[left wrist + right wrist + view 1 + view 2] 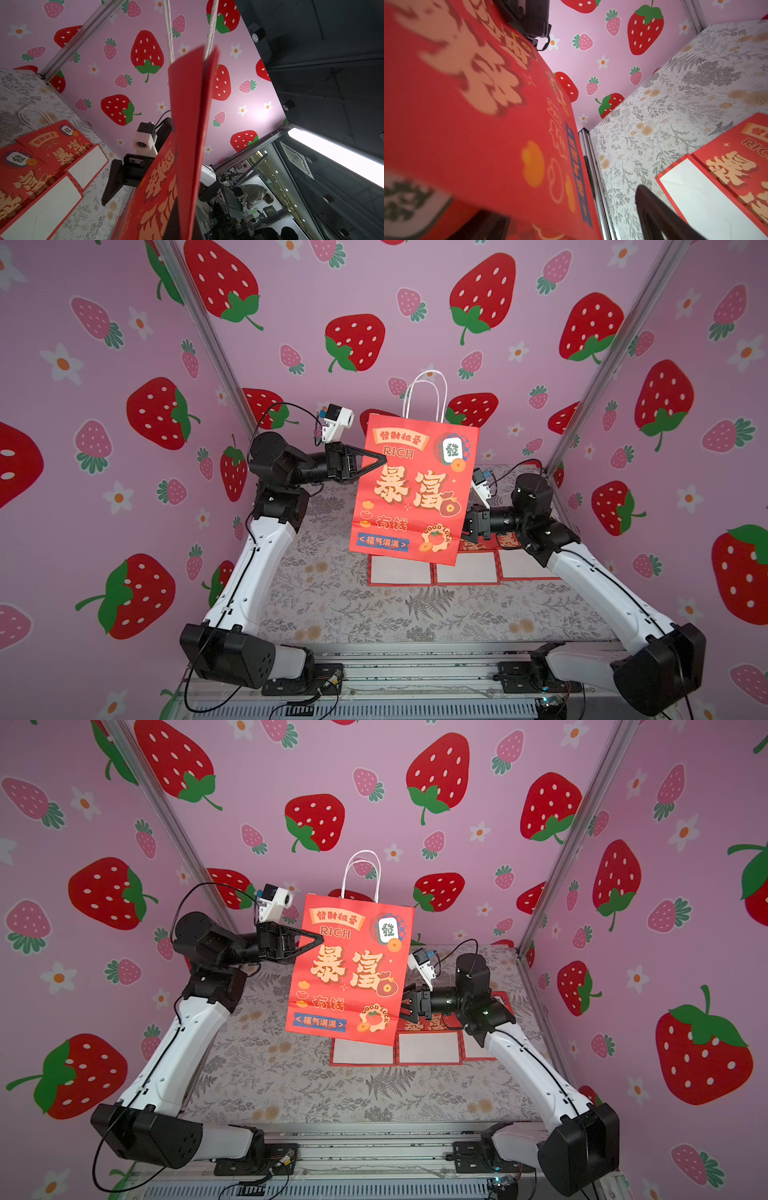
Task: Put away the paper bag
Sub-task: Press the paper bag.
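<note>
Jaws first: the left gripper (380,461) is pinched tight on the left edge of the paper bag (415,489), up by the RICH lettering. The right gripper (406,1009) stands with its jaws wide apart at the bag's lower right edge, gripping nothing. Big picture now: the floral table (332,605) spreads below, and toward its far right lies a row of flat bags (465,568) in the same red print, white bottoms folded up, overlapping one another. That looks like where this one belongs. Our bag hangs upright in the air, flattened, a touch tilted and clear of the table. In both top views its lower edge crosses the near end of that row. White handles (426,393) stick up from its top. So the step in hand, I'd judge, is the carry-and-lay: bag lifted, second grip not yet made. The next move calls for the right jaws to close on that lower edge without creasing it. Then the left jaws need to open, leaving the right arm to bring the sheet down flat onto the row, squared with its neighbours. In the right wrist view the red face fills the space beside one dark finger (654,212). Whether the paper sits between the open jaws or just beside them, I can't tell, and I can make out no contact there.
</note>
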